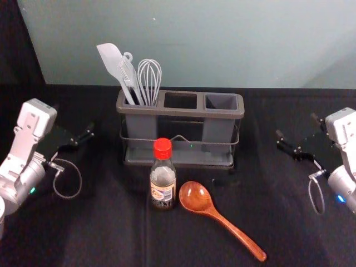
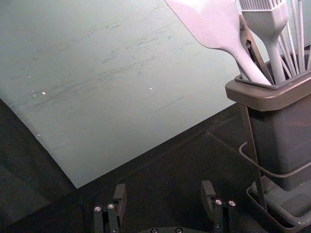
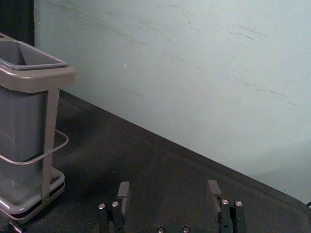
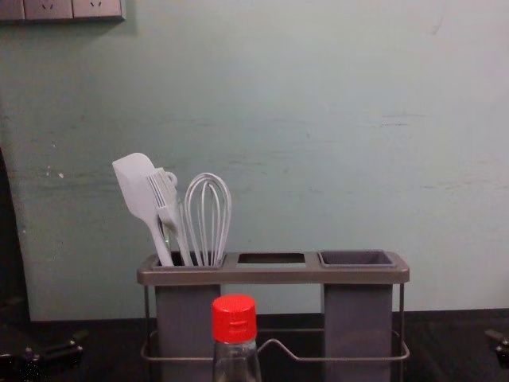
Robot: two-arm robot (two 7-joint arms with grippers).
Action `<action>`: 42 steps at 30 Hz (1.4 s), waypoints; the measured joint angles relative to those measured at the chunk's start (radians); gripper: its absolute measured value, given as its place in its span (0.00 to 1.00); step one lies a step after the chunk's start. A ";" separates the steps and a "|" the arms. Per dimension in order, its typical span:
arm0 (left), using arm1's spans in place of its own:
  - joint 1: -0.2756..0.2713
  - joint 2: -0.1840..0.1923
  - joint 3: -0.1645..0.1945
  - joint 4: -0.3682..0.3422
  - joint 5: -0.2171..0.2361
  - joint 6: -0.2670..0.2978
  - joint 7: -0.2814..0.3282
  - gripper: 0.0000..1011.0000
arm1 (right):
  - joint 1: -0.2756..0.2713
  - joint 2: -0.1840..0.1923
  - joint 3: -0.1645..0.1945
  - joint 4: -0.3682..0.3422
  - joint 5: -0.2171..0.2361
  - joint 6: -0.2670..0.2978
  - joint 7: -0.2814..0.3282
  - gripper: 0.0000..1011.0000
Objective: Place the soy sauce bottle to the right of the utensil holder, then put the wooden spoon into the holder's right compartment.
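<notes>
In the left wrist view, the left hand [image 2: 164, 190] was spread and empty; in the right, so was the right hand [image 3: 168, 188]. In the head view, the bottle [image 1: 163, 183] stood inward of the right hand, past the spoon [image 1: 196, 198]; shifting it right of the holder [image 1: 181, 113] seemed first, needing a careful inward reach.

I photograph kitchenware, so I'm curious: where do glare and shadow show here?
Head view: glints on the wooden spoon; left wrist view: the spatula washes out near its top; chest view: a shadow beneath the wall sockets.
</notes>
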 joint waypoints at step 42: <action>0.000 0.000 0.000 0.000 0.000 0.000 0.000 0.99 | 0.000 0.000 0.000 0.000 0.000 0.000 0.000 0.99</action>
